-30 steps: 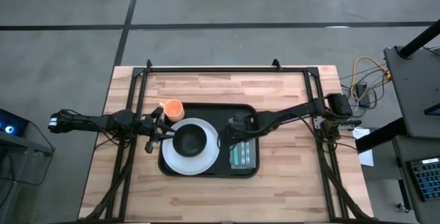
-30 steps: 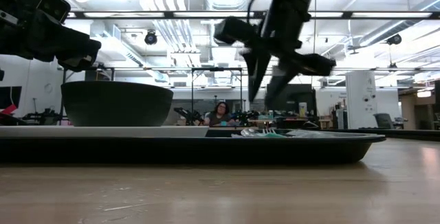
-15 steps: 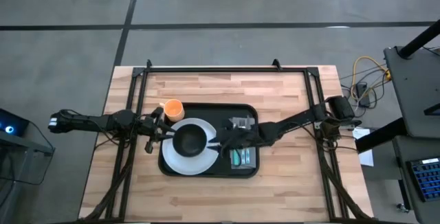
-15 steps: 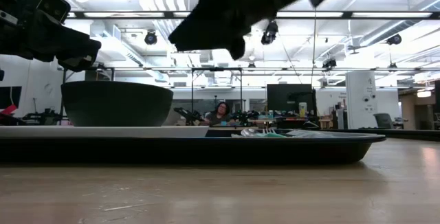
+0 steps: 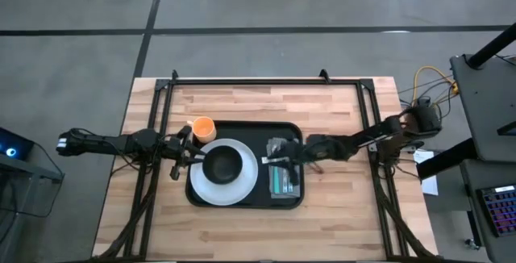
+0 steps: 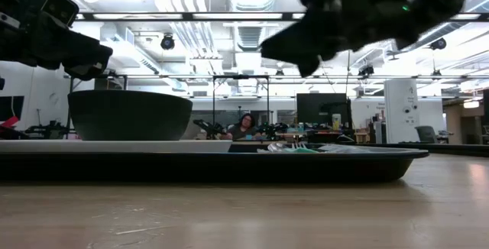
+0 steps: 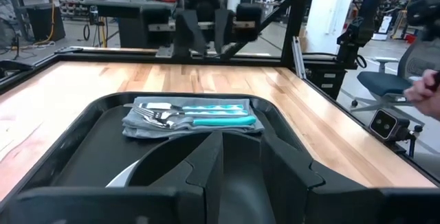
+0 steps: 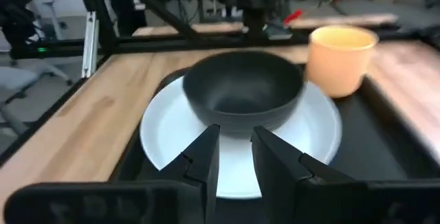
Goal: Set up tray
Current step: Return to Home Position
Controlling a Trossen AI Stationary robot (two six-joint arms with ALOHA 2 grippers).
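Note:
The black tray (image 5: 246, 200) lies mid-table. On it sit a white plate (image 5: 201, 184) carrying a black bowl (image 5: 223, 164) and, at its right, a grey napkin with teal-handled cutlery (image 5: 284, 182). An orange cup (image 5: 202, 127) stands at the tray's far left corner. My left gripper (image 5: 189, 152) hovers open at the plate's left edge, above the bowl (image 6: 130, 115) in the low view. My right gripper (image 5: 274, 156) hangs nearly shut over the napkin's far end, raised well above the tray (image 6: 229, 165) and pointing at the bowl (image 8: 242, 90).
Bare wood table (image 5: 242, 102) surrounds the tray, with the most room on its left side and right side. A dark frame rail (image 5: 250, 81) runs along the far edge. Cables and equipment (image 5: 423, 93) sit off the right edge. A person (image 6: 246, 124) sits far behind the table.
My right gripper, first pointing down over the tray's right part, swung toward the bowl, then drew back toward the table's right and rose, tipping nearly level. The tray, plate, bowl, cup and napkin have not moved.

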